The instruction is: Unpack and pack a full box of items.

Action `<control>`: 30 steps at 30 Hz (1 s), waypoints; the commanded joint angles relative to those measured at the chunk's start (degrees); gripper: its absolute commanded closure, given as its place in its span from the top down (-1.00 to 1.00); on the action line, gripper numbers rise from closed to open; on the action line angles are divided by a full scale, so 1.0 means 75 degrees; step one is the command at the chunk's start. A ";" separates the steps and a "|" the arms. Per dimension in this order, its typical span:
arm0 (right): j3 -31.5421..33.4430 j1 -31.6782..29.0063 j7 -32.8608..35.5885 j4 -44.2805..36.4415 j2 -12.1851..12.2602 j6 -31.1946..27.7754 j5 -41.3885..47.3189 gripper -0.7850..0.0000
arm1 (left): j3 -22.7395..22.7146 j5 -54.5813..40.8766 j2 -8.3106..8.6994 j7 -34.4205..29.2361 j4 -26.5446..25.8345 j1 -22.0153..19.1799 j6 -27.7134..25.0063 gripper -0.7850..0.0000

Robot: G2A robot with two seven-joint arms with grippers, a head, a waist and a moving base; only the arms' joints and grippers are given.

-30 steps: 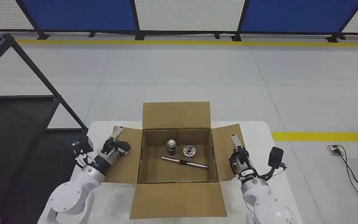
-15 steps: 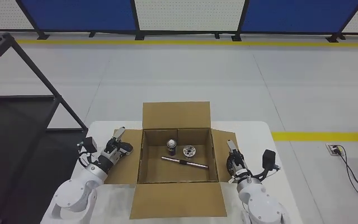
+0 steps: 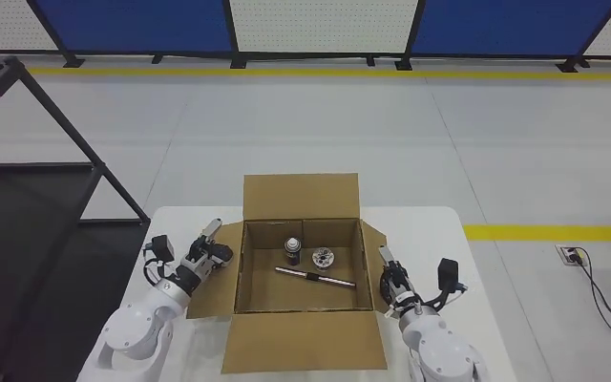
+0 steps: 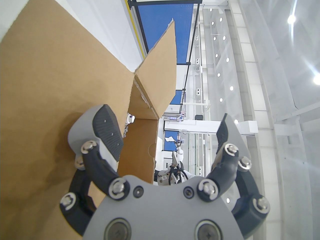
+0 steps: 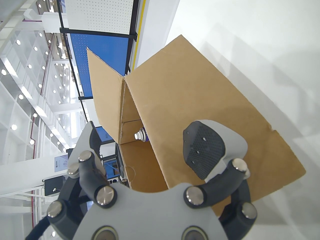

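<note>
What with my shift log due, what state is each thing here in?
box: open, side flaps tilted up.
spray can: upright inside the box.
metal rod: lying flat on the box floor.
round part: resting on the box floor.
left hand: open, at a side flap.
right hand: open, at the other side flap.

Floor (image 3: 305,124): pale grey and smooth, across the upper half of the top view.
Markings: a yellow line (image 3: 305,72) along the upper edge; a short yellow strip (image 3: 535,232) at the right edge.
Partitions: blue panels (image 3: 134,24) on either side of a white perforated panel (image 3: 325,24), on black posts, along the top.
Table (image 3: 439,222): white, lower centre.
Black frame (image 3: 67,124): slanted metal bars at the left edge, above a dark mat (image 3: 38,248).
Socket (image 3: 570,254): on the floor with a cable, right edge.
Lighting: rows of round ceiling lamps (image 4: 291,19), bright, in the left wrist view.
</note>
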 commanded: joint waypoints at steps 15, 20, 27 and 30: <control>-0.0229 -0.0213 -0.0375 -0.1091 0.0015 -0.0552 -0.0126 1.00 | -0.0059 0.0220 0.0014 0.0070 -0.0275 -0.0090 -0.0178 1.00; -0.0632 -0.0263 -0.0237 -0.1737 0.0033 -0.0724 -0.0556 1.00 | -0.0298 0.0375 0.0054 0.0077 -0.0636 -0.0128 -0.0358 1.00; -0.1391 0.0133 0.0066 -0.2119 0.0022 -0.0583 -0.1218 1.00 | -0.0676 0.0311 0.0100 0.0044 -0.1396 -0.0068 -0.0788 1.00; -0.1391 0.0133 0.0066 -0.2119 0.0022 -0.0583 -0.1218 1.00 | -0.0766 0.0136 0.0106 -0.0029 -0.1592 -0.0004 -0.0861 1.00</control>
